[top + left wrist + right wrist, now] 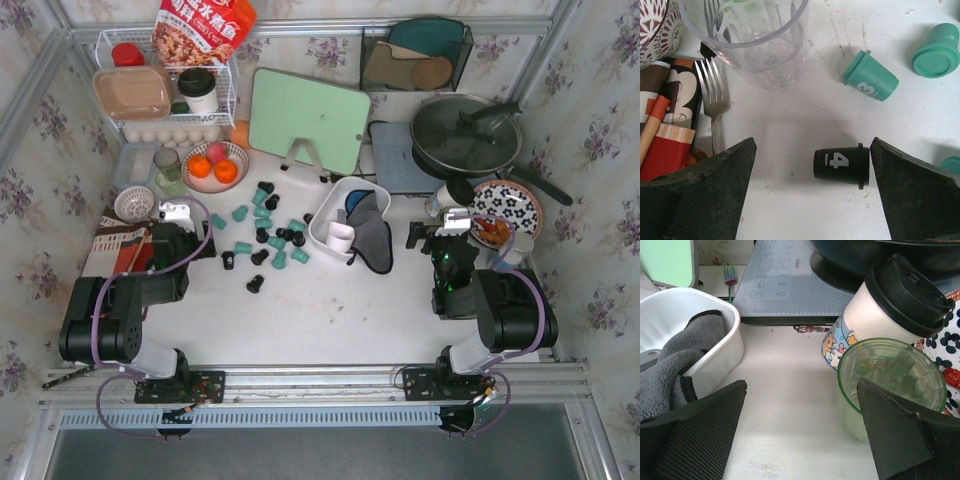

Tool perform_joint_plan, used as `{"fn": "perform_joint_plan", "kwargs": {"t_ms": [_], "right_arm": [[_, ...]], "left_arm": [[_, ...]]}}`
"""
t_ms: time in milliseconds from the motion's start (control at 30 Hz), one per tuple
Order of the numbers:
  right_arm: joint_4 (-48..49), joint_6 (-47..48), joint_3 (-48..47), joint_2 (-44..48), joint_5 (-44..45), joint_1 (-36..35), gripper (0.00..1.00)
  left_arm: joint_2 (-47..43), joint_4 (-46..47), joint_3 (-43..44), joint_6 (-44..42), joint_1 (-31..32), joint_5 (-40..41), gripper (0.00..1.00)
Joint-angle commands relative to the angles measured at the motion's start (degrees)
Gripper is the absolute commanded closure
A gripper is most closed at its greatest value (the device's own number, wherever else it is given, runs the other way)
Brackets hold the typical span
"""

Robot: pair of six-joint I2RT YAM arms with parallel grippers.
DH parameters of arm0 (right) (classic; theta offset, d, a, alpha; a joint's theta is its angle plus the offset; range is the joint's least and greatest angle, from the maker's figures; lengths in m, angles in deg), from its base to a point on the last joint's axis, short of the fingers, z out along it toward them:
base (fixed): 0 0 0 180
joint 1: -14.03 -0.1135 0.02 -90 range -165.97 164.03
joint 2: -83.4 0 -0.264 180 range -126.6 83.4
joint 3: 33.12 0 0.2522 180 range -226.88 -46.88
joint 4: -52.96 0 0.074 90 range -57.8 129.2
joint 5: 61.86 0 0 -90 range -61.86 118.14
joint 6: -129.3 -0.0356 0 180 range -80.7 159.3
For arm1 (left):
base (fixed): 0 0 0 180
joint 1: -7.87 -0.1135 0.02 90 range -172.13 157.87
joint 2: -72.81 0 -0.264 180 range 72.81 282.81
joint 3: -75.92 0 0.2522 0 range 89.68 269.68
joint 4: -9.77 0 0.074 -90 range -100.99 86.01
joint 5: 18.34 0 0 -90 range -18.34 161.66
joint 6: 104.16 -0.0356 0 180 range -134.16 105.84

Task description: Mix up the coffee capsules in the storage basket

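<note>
Teal and black coffee capsules [265, 235] lie scattered on the white table, left of the storage basket [320, 233]. The basket is a white tub holding a grey cloth and a small white cup; no capsule shows in it. My left gripper [183, 210] sits at the left edge of the scatter, open. In the left wrist view a black capsule marked 4 [840, 163] lies on its side between the open fingers [811, 142], close to the right one. Two teal capsules [871, 77] lie beyond it. My right gripper [801, 382] is open and empty, with the basket wall [715, 355] at its left.
A clear glass [750, 45], a fork [714, 100] and a printed packet [665, 115] lie ahead-left of the left gripper. A green glass [890, 385], a lidded coffee cup [885, 315] and an induction cooker [790, 285] stand by the right gripper. Behind are a green cutting board [305, 118] and a pan [465, 135].
</note>
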Motion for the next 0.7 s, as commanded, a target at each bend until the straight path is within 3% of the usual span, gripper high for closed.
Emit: {"fn": "perform_joint_plan", "kwargs": {"t_ms": [0,467,667], "right_arm": [[-0.10,-0.69,0.01,0.04,0.29,-0.02,0.00],[-0.89,-0.71,-0.29,0.28,1.68,-0.32,0.00],[-11.88,-1.19,-3.34,7.51,10.63,-2.50,0.00]], "left_arm": [[-0.05,1.24,0.38,-0.35,-0.08,-0.01,0.00],[-0.06,1.15,0.46,-0.31,-0.07,-0.01,0.01],[-1.17,-2.01,2.30,-0.31,0.22,0.82,0.00]]}}
